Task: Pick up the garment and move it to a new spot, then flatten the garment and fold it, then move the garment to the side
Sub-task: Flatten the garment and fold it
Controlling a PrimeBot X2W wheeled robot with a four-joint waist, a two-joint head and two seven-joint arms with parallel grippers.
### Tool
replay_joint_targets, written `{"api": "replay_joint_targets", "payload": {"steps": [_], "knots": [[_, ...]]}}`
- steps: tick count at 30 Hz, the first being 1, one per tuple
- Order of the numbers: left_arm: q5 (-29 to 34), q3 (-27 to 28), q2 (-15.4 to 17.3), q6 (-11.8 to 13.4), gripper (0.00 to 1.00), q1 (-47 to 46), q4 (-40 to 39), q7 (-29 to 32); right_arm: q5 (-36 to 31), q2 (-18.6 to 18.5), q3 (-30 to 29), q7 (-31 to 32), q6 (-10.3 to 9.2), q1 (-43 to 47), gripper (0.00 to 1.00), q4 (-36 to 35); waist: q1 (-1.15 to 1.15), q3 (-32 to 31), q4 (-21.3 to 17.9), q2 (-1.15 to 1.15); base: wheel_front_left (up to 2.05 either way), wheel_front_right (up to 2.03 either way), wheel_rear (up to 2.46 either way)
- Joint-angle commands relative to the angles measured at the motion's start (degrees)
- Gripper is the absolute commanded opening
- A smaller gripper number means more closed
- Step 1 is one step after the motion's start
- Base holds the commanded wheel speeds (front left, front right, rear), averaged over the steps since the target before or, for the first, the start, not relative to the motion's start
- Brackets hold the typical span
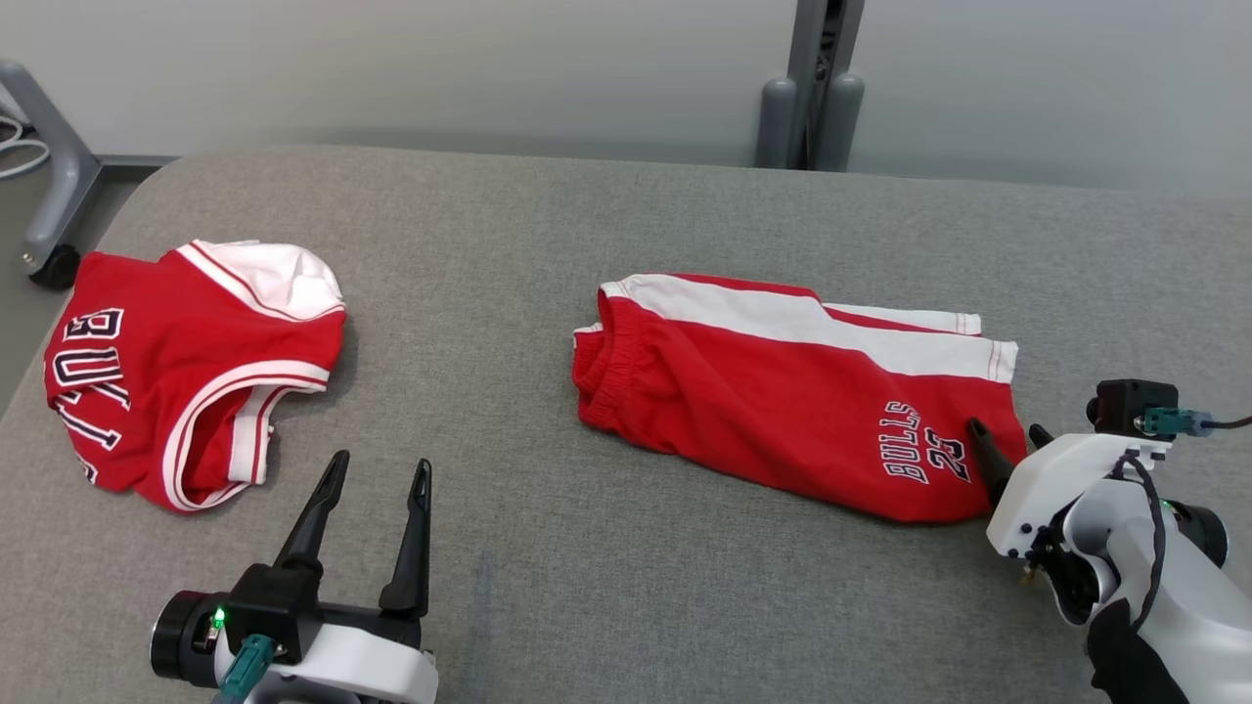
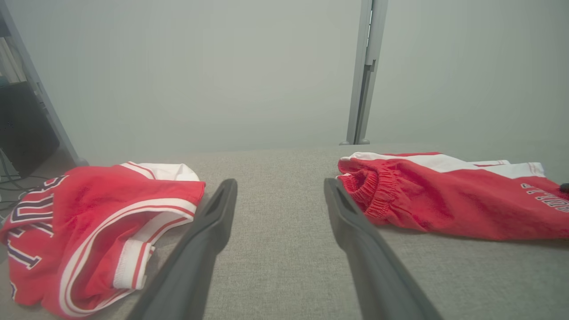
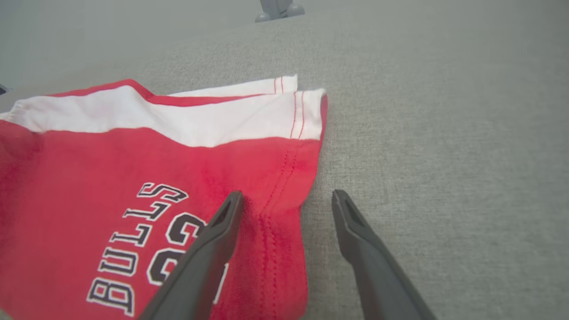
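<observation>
A red garment, a pair of shorts (image 1: 782,391) with a white side stripe and "BULLS 23" print, lies folded flat on the grey table, right of centre. My right gripper (image 1: 1006,430) is open at the shorts' hem corner; in the right wrist view (image 3: 286,195) its left finger (image 3: 213,249) lies over the red cloth (image 3: 133,169) and its right finger over bare table. My left gripper (image 1: 381,460) stands open and empty over the near left of the table. In the left wrist view it (image 2: 279,182) points between the shorts (image 2: 444,200) and a jersey.
A red and white jersey (image 1: 186,372) lies bunched at the table's left edge, also visible in the left wrist view (image 2: 89,231). The padded table (image 1: 587,244) is bare between the two garments. A grey post (image 1: 812,88) stands behind it, a stand leg (image 1: 49,196) at far left.
</observation>
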Motion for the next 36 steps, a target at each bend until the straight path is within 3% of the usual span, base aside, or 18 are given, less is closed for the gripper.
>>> {"api": "replay_joint_targets", "payload": {"steps": [1, 11, 12, 13, 14, 15, 16, 25, 36], "knots": [[0.2, -0.1, 0.1, -0.2, 1.00, -1.2, 0.1, -0.2, 0.4, -0.4, 0.4, 0.7, 0.01, -1.3, 1.00, 1.3, 0.00, 1.1, 1.2, 0.00, 0.00, 0.00, 0.00], [-0.1, -1.2, -0.2, -0.7, 1.00, -3.7, 0.8, -0.2, 6.4, 1.2, 1.2, 5.9, 0.01, -5.8, 1.00, 6.6, 0.00, 2.9, 3.1, 0.00, 0.00, 0.00, 0.00], [-0.1, -1.2, -0.2, -0.7, 1.00, -3.9, 0.9, -0.2, 6.8, 1.1, 1.6, 6.3, 0.01, -5.7, 0.79, 6.8, 0.00, 3.0, 3.3, 0.00, 0.00, 0.00, 0.00], [-0.2, -1.3, -0.2, -0.8, 1.00, -4.1, 1.0, -0.2, 7.1, 1.0, 2.0, 6.5, 0.01, -5.6, 0.47, 7.0, 0.00, 3.0, 3.4, 0.00, 0.00, 0.00, 0.00], [-0.2, -1.2, -0.3, -0.8, 1.00, -4.2, 1.1, -0.2, 7.4, 1.0, 2.3, 6.4, 0.01, -5.5, 0.30, 7.0, 0.00, 3.0, 3.5, 0.00, 0.00, 0.00, 0.00], [-0.2, -1.2, -0.3, -0.8, 1.00, -4.2, 1.1, -0.2, 7.4, 1.0, 2.3, 6.4, 0.01, -5.5, 0.30, 7.0, 0.00, 3.0, 3.5, 0.00, 0.00, 0.00, 0.00], [-0.3, -1.2, -0.3, -0.9, 1.00, -4.2, 1.2, -0.2, 7.8, 1.1, 2.6, 6.2, 0.01, -5.3, 0.00, 7.0, 0.00, 3.0, 3.6, 0.00, 0.00, 0.00, 0.00], [-0.4, 0.1, -0.4, -0.9, 1.00, -3.6, 1.5, -0.2, 9.9, -1.9, 7.2, 2.1, 0.00, -4.3, 0.00, 3.4, 0.00, 2.0, 1.7, 0.00, 0.00, 0.00, 0.00], [-0.5, 1.0, -0.5, -1.3, 1.00, -3.3, 1.0, -0.2, 15.5, -7.4, 13.9, 3.4, 0.01, -3.6, 0.00, -3.4, 0.00, 1.2, -1.6, 0.00, 0.00, 0.00, 0.00]]}}
